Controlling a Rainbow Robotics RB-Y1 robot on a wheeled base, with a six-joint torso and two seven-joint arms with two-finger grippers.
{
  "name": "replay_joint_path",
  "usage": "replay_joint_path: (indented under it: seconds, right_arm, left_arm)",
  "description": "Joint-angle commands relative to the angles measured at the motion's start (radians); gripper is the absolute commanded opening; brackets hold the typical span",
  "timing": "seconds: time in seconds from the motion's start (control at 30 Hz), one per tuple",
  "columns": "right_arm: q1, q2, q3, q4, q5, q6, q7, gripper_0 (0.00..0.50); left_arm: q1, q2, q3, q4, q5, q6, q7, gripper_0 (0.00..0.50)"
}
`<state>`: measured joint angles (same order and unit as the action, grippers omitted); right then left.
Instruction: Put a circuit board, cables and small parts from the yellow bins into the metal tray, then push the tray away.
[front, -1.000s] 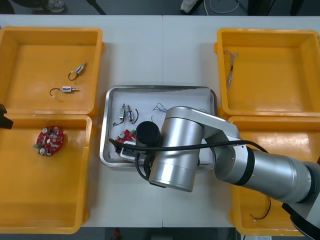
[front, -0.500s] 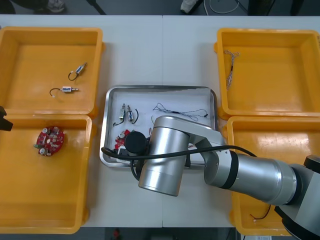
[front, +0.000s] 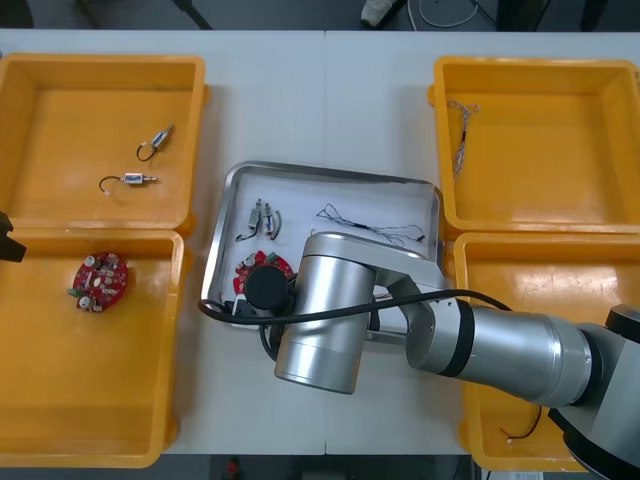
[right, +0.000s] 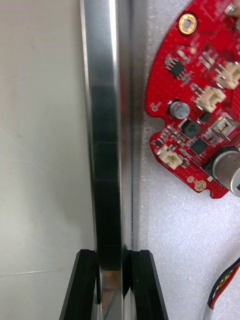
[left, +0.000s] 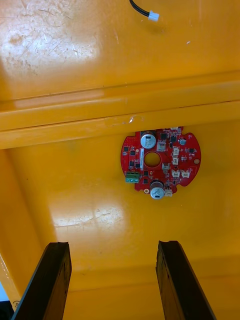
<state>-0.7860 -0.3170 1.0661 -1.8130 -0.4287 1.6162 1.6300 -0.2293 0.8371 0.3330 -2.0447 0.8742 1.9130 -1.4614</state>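
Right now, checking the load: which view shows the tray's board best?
Right wrist view: board close up, inside the tray rim. Front view: half hidden by the right arm. Left wrist view: another board, in a bin.

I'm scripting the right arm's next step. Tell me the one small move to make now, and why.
Probably push the metal tray straight away across the table. The right gripper is shut on its rim, and a circuit board, a cable and small metal parts already lie inside. The left gripper hangs open over a yellow bin.
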Motion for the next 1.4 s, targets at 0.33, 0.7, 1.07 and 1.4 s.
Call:
replay_joint_path:
  seconds: [0.33,0.7,1.07,1.4]
  right_arm:
    - [-0.147,-0.014,0.071,-0.011,0.002,-0.025,0.037,0.000]
    - [-0.220,-0.024,0.074,0.043,0.002,-0.064,0.045,0.000]
    - [-0.297,-0.024,0.074,0.175,0.002,-0.171,0.080,0.000]
    - [-0.326,-0.025,0.074,0.244,0.048,-0.248,0.126,0.000]
  left_arm:
    - [0.018,0.027,0.035,-0.032,0.005,0.007,0.059,0.500]
    - [0.018,0.027,0.035,-0.032,0.005,0.007,0.059,0.500]
    - [0.018,0.027,0.035,-0.032,0.005,0.007,0.059,0.500]
    - [0.018,0.027,0.035,-0.032,0.005,0.007,0.059,0.500]
